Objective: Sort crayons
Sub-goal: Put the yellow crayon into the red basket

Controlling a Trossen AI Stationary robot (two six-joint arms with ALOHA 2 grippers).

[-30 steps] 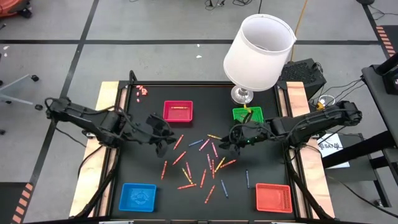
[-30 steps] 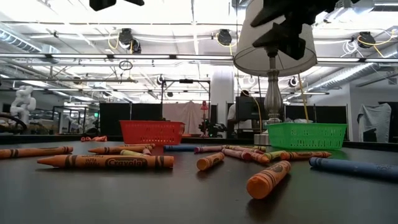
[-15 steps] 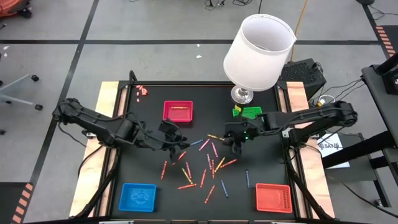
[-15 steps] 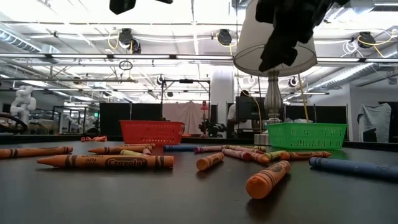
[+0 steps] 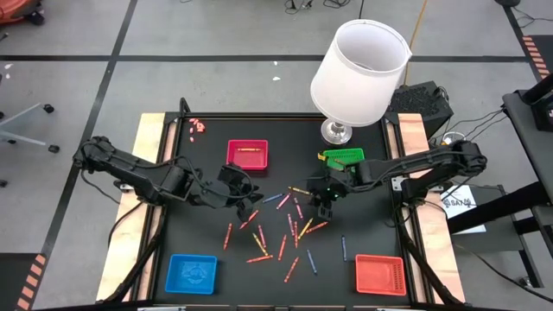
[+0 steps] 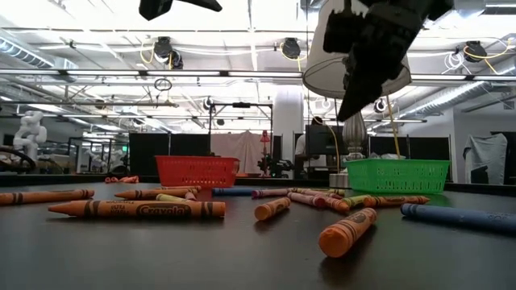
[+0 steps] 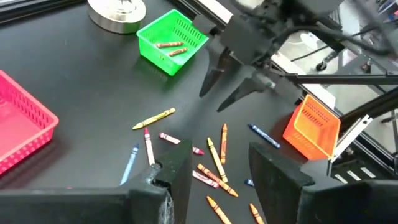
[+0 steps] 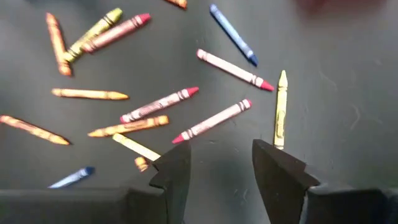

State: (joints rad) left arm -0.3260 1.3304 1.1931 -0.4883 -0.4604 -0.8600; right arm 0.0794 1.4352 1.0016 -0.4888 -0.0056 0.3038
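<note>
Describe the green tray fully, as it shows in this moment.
The green tray is a small square basket of bright green plastic with latticed walls and an open top. It sits upright on the black table near the far edge, beside the lamp base. In the left wrist view two orange crayons lie inside it. In the high view the right arm partly covers it. Nothing grips it.

Grey floor (image 5: 216, 78) with black lines; white lampshade (image 5: 359, 73)

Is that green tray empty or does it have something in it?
Not empty. The left wrist view shows two crayons lying inside the green tray.
</note>
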